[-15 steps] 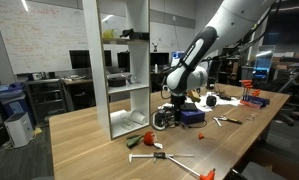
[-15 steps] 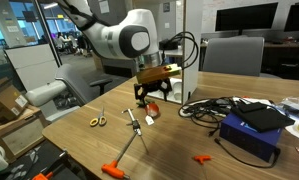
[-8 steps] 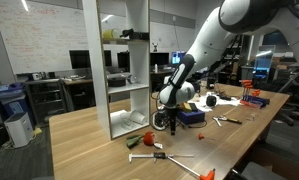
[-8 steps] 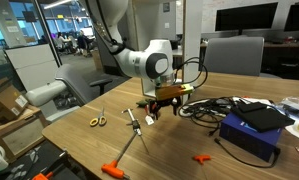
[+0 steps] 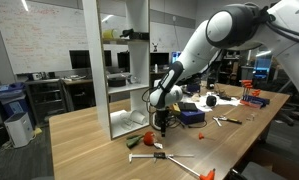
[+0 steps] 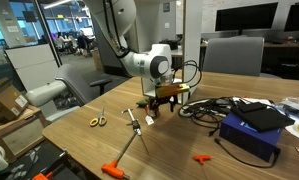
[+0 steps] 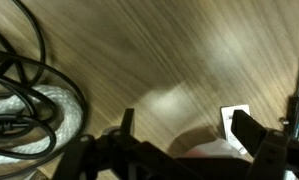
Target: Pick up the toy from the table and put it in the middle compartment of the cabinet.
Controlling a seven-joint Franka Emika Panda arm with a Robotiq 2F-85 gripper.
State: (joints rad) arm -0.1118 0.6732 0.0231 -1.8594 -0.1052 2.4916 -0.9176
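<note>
The toy (image 5: 147,136) is small, red with a bit of green, and lies on the light-brown table (image 5: 89,150) in front of the tall white cabinet (image 5: 122,70). The cabinet's middle compartment (image 5: 129,65) is open. My gripper (image 5: 159,124) is low over the table right by the toy. In the exterior view from the far side, the gripper (image 6: 152,108) stands just over the toy (image 6: 152,118). In the wrist view the jaws (image 7: 189,135) are spread wide, and a pale reddish bit of the toy (image 7: 204,152) shows between them, mostly hidden by the gripper body.
Black cables (image 6: 204,108) and a blue box (image 6: 251,130) lie close beside the gripper. A screwdriver (image 6: 117,165), yellow scissors (image 6: 96,121) and a small orange piece (image 6: 201,158) lie on the near table. A white card (image 7: 235,120) sits by one finger.
The arm has folded down and brought the gripper lower, closer to the table and the toy. The toy has not moved.
</note>
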